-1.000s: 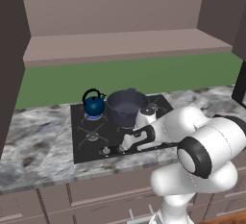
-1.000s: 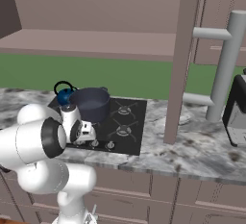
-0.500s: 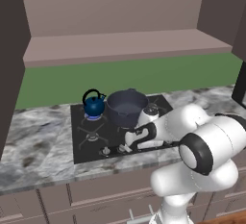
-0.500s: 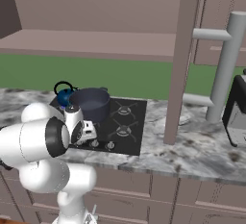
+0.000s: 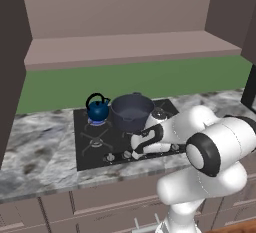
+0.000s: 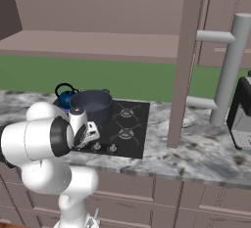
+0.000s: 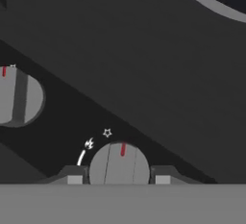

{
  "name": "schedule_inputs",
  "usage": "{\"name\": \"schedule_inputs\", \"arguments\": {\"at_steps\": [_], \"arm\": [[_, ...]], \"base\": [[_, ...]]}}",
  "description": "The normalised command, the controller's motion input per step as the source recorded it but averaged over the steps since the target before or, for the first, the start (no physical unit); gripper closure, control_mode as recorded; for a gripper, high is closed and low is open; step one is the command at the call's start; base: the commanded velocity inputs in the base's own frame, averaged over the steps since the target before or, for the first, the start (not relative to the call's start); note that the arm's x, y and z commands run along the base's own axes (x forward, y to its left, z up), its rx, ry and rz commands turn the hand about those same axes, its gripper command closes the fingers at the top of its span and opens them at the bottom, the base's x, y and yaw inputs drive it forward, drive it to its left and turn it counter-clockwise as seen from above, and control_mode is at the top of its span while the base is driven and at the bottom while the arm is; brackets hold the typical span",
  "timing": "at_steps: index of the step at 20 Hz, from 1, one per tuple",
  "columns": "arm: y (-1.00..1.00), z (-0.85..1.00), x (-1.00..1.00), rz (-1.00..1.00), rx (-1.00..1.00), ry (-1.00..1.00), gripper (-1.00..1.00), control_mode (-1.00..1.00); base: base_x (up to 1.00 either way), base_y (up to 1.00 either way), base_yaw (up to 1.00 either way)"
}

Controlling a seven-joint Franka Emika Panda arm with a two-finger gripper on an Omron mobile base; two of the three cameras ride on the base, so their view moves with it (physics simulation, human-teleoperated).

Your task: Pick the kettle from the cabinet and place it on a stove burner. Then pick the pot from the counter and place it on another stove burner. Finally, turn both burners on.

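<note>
Tool (image 7: 118, 180) low over the front edge of the black cooktop (image 5: 90, 149) — fingers (image 7: 73, 176) apart, one on each side of a silver knob (image 7: 119, 166) with a red mark, not visibly pressing it. Second knob (image 7: 17, 95) off to one side. Kettle (image 5: 97, 109) sits on a rear burner, pot (image 5: 131, 111) just beside it on the cooktop. Marble surface (image 5: 30, 157) surrounds the cooktop; cabinet (image 5: 125, 47) above.
</note>
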Motion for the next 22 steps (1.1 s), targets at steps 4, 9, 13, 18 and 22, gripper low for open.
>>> {"name": "schedule_inputs", "arguments": {"at_steps": [4, 9, 13, 18, 22], "arm": [[0.17, -0.43, -0.03, 0.21, -0.07, -0.06, 1.0, -1.0], [0.18, -0.45, -0.06, 0.2, -0.07, -0.06, 1.0, -1.0], [0.19, -0.48, -0.09, 0.2, -0.07, -0.08, 1.0, -1.0], [0.17, -0.31, -0.13, 0.18, -0.03, -0.07, 1.0, -1.0], [0.15, -0.16, -0.15, 0.17, 0.0, -0.06, 1.0, -1.0]], "base": [[0.0, 0.0, 0.0], [0.0, 0.0, 0.0], [0.0, 0.0, 0.0], [0.0, 0.0, 0.0], [0.0, 0.0, 0.0]]}}
